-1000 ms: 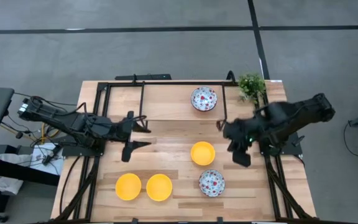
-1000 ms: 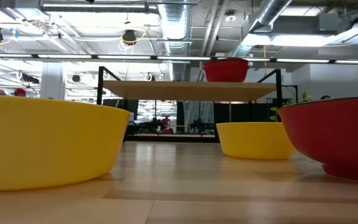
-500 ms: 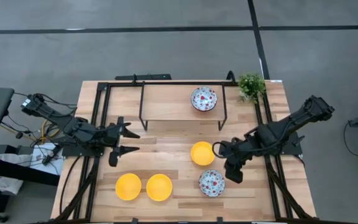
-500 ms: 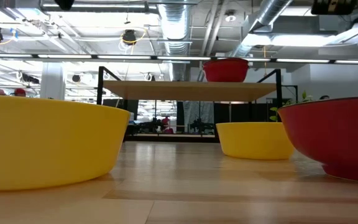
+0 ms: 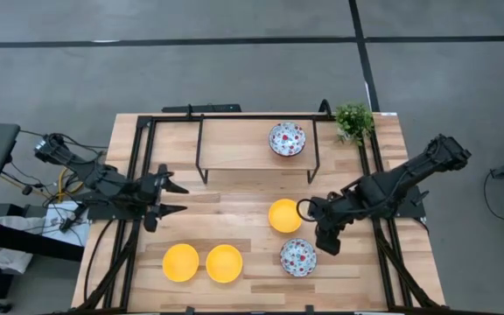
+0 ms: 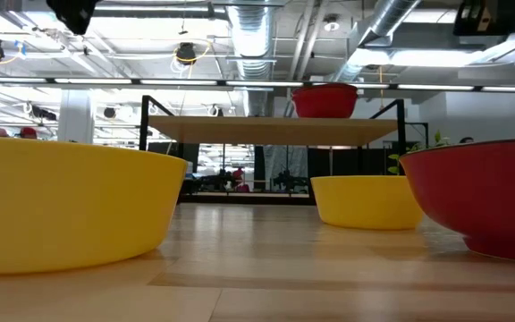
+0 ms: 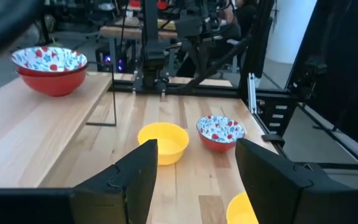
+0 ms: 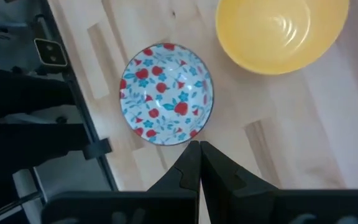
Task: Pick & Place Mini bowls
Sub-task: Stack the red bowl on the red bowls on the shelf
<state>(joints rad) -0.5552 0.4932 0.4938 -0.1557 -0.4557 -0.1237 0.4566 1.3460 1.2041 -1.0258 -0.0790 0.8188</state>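
Three yellow mini bowls stand on the table: one mid-table, two near the near edge. One floral bowl, red outside, stands by the near edge. Another rests on the raised shelf. My right gripper is shut and hangs above the table, right of the middle yellow bowl and beside the near floral bowl. My left gripper is open, raised at the table's left side, facing the bowls.
A black-framed wooden shelf spans the table's far middle. A small green plant stands at the far right corner. Black frame rails run along both sides. Bare wood lies between the left gripper and the middle yellow bowl.
My right gripper has moved toward the near edge, coming down beside the middle yellow bowl. My left gripper has drawn back toward the table's left edge. The bowls have stayed in place.
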